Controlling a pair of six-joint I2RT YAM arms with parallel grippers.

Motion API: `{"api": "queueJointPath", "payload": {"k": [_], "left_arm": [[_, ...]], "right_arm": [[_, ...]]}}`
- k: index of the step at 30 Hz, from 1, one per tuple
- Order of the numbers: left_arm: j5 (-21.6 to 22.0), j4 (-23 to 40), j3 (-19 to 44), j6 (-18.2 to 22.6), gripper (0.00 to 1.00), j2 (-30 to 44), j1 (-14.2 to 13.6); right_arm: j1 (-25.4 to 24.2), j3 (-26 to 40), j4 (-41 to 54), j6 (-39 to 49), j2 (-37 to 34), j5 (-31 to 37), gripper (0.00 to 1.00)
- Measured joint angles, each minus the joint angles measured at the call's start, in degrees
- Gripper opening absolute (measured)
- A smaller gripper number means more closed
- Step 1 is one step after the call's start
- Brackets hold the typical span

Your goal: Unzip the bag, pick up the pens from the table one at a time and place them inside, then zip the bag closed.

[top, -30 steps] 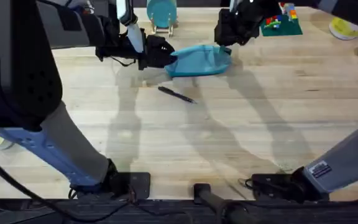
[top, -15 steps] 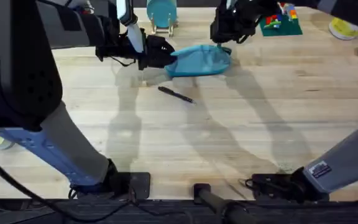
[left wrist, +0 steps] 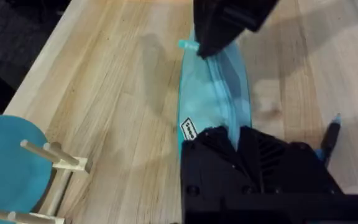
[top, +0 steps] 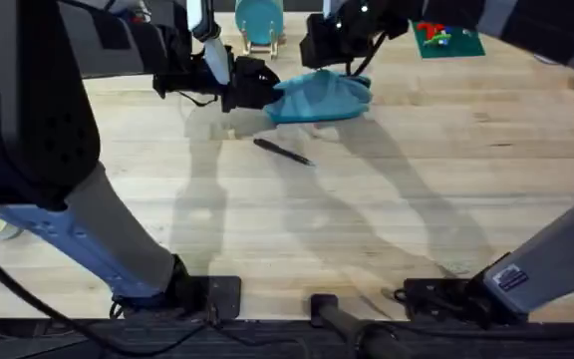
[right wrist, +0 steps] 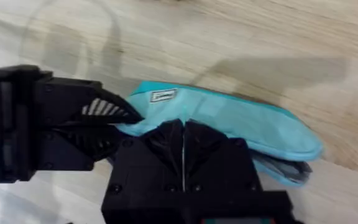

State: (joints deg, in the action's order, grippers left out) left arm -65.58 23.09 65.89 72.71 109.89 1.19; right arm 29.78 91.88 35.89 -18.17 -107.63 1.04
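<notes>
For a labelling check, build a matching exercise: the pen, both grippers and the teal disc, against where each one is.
1. pen
2. left gripper
3. right gripper
4. teal disc

A. on a wooden stand behind the bag
B. jaws shut on the bag's end
C. lying on the table in front of the bag
D. at the bag's zipper

Pairs: 1-C, 2-B, 3-D, 4-A

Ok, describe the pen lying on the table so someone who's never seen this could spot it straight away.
Start at the light wooden plank table and find the light turquoise fabric pouch near its far edge. Just in front of the pouch, toward the arm bases, the slim dark pen lies alone on bare wood. It is the one thin, nearly black stick there.
</notes>
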Motion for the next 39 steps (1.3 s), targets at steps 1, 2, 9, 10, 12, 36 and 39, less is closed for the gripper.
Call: {"api": "queueJointPath", "payload": {"k": [1, 2, 9, 10, 12, 36, 39], "left_arm": [[0.0, 0.0, 0.0, 0.0, 0.042, 0.0, 0.0], [0.0, 0.01, 0.0, 0.01, 0.042, 0.0, 0.0], [0.0, 0.01, 0.0, 0.0, 0.042, 0.0, 0.0], [0.0, 0.0, 0.0, 0.0, 0.042, 0.0, 0.0], [0.0, 0.0, 0.0, 0.0, 0.042, 0.0, 0.0], [-0.07, 0.04, 0.0, 0.0, 0.042, 0.0, 0.0], [-0.05, 0.0, 0.0, 0.02, 0.042, 0.0, 0.0]], "right_arm": [[0.39, 0.0, -0.2, 0.02, 0.0, 0.02, 0.032], [0.76, 0.0, -0.43, 0.04, 0.0, 0.0, 0.032], [2.52, 0.0, -3.01, -0.04, -0.02, -2.52, 0.032], [2.64, 0.0, -3.31, -0.11, -0.02, -3.11, 0.032], [2.8, 0.0, -3.69, -0.68, -0.01, -3.93, 0.033], [8.39, 0.0, -9.61, -4.37, -0.02, -11.82, 0.033], [9.23, 0.0, -10.98, -4.7, -0.02, -12.64, 0.032]]}}
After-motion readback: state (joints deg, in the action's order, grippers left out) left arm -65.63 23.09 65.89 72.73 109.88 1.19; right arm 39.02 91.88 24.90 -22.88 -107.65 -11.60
